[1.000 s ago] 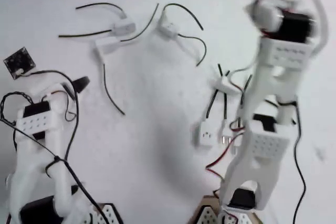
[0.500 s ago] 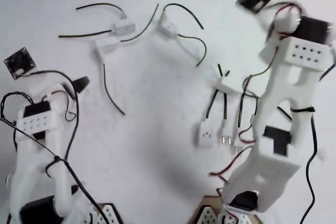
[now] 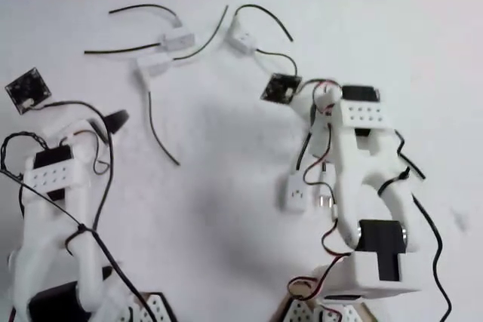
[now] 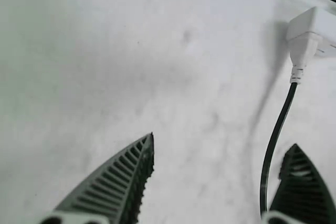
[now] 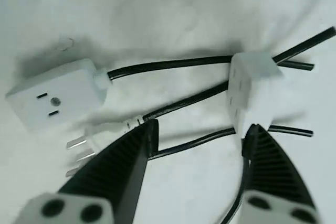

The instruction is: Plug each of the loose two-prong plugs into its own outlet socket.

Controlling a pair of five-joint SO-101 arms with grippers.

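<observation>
Altogether I count seven white cord ends on the counter (image 3: 226, 209). Three connectors (image 3: 179, 38) lie in a loose group well beyond the left tool (image 4: 221, 142), and four more pieces sit close around the right tool (image 5: 203, 127). Of those four, a flat socket (image 5: 55, 100) lies face up off to one side of the tips. A loose two-prong plug (image 5: 79, 153) is just beside it, close by one finger, and a white block (image 5: 252, 90) sits just past the other fingertip.

Both tools are spread wide and pinch nothing. Black cords (image 5: 173, 106) cross the gap between the right tool's fingers, lying under them on the counter. Ahead of the left tool is the nearest connector (image 4: 310, 35), its black cord trailing back past one finger. A small black camera board (image 3: 29, 88) lies near that arm.

Since a second ago the right arm has swung in from the counter's far edge to hang over the socket and plug. The left arm has not stirred.
</observation>
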